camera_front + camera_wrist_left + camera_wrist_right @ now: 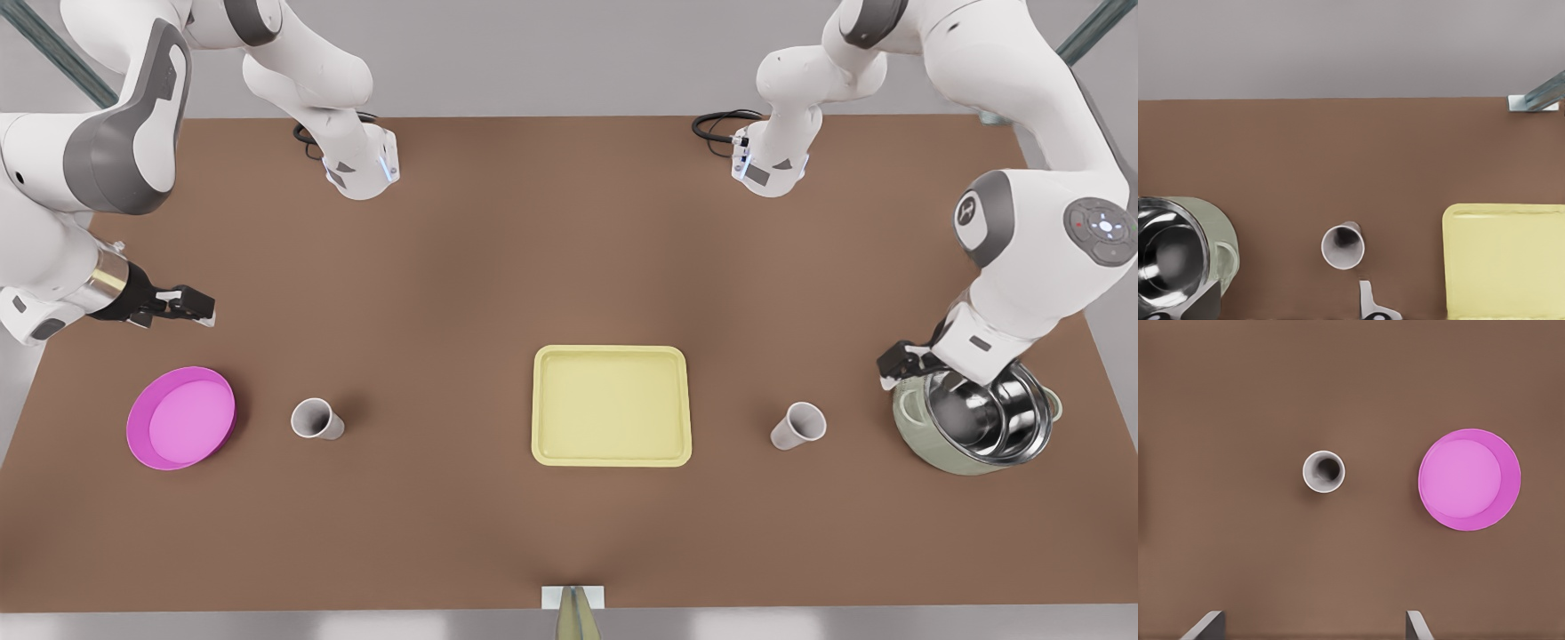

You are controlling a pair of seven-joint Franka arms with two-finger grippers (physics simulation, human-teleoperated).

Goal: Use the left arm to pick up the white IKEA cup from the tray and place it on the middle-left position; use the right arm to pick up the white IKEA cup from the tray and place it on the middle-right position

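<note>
Flanking the tray [612, 406]: two cups [316, 419] [797, 425].

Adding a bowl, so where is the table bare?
Free: inside the tray, the table between it and the dish-side cup or the pot-side cup, and behind it. Crowded: both ends, with the dish by the right claw and the pot under the left claw.

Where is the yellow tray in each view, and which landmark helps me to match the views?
Front view: the tray lies at the table's centre.
Left wrist view: the tray lies beside a cup, apart from it.
Right wrist view: here are the other cup and the magenta dish.
Shared landmark: the cup between tray and pot.
</note>
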